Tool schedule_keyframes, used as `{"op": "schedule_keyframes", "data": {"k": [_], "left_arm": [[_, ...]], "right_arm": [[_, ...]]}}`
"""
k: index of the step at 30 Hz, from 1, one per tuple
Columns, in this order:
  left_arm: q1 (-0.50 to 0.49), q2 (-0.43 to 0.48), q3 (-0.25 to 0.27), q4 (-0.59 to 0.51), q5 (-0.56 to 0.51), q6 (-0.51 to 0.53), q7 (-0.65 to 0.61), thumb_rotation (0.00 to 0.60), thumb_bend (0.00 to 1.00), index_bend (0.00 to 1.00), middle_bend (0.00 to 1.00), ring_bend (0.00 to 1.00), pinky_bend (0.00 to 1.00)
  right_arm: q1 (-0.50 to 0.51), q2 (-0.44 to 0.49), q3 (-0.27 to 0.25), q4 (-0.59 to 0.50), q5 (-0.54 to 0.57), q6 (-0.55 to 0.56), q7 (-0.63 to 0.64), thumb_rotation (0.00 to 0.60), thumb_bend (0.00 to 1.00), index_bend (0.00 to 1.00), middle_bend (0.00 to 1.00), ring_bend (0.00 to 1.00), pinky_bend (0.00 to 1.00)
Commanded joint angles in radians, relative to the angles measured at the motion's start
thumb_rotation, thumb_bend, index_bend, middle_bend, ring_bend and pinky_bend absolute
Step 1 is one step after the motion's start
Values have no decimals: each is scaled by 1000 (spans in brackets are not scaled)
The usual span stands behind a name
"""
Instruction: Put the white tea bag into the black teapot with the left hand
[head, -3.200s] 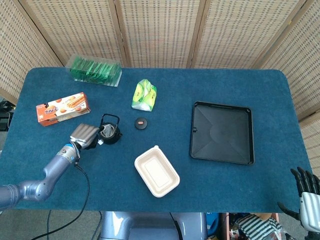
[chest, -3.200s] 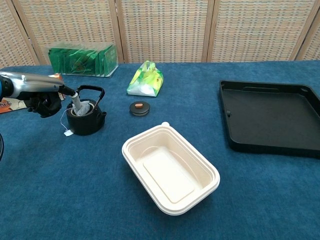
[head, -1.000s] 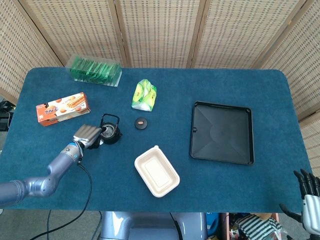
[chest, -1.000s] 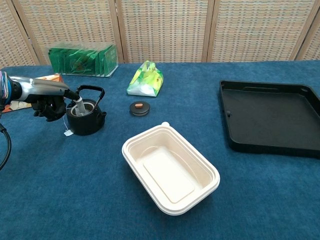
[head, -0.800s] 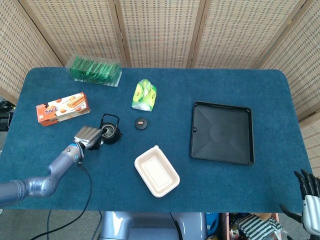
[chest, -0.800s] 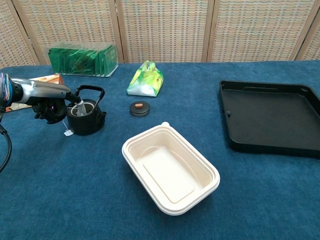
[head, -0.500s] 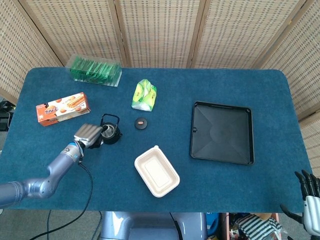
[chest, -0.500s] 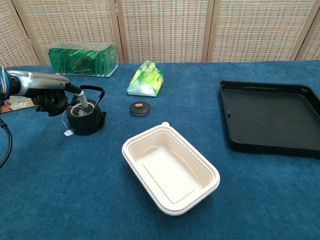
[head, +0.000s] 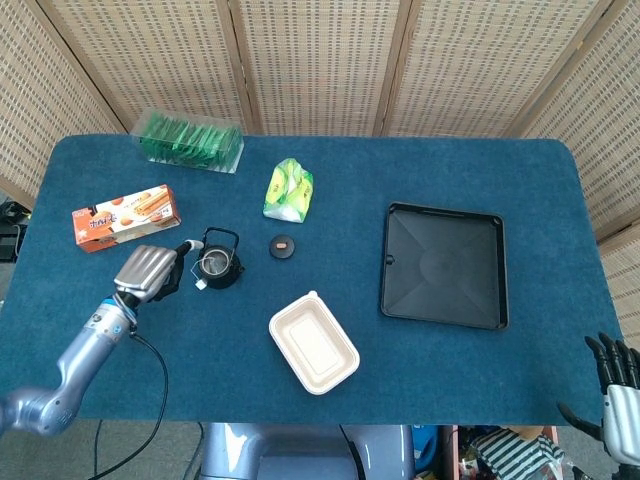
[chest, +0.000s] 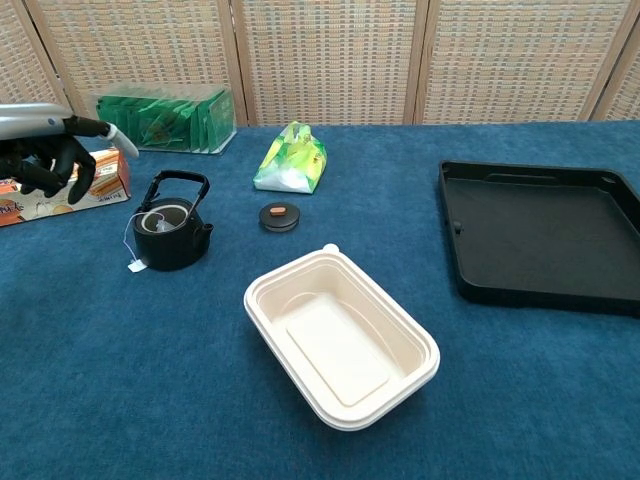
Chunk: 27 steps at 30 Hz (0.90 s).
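The black teapot (head: 218, 267) (chest: 172, 236) stands lidless left of centre on the blue table. The white tea bag (chest: 156, 219) lies inside the pot, and its string runs over the rim to a small paper tag (chest: 136, 266) (head: 200, 284) on the cloth. My left hand (head: 148, 270) (chest: 48, 158) hovers to the left of the pot, raised and clear of it, holding nothing. My right hand (head: 614, 384) shows at the bottom right corner of the head view, off the table, fingers spread and empty.
The pot's round lid (head: 284, 246) (chest: 279, 215) lies right of the pot. A white food container (head: 313, 343), black tray (head: 443, 265), green-yellow bag (head: 289, 190), orange snack box (head: 126, 216) and a clear box of green packets (head: 190, 140) stand around.
My left hand has let go of the tea bag, which now sits in the pot. The hand has lifted and drawn back to the left.
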Motion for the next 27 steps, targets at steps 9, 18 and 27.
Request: {"op": "schedule_keyframes", "data": {"k": [9,18,27], "left_arm": [[206,48,25,-82,179,287,-64,600,1000,173,515,516,602],[364,10,58,-60,314,501,-100,600,796,164,286,248,337],[512,-20,108,-31,391,632,-114,600,625,92,9,1,64]], "right_arm": [[24,9,12,-16,-18,-5,-19,600,16,137,125,0,51],[49,11,12,-34,-66,-4,-49,600,16,137,124,0,51],[68,16,6,-61,-94,-12,-83,600,16,137,124,0,51]]}}
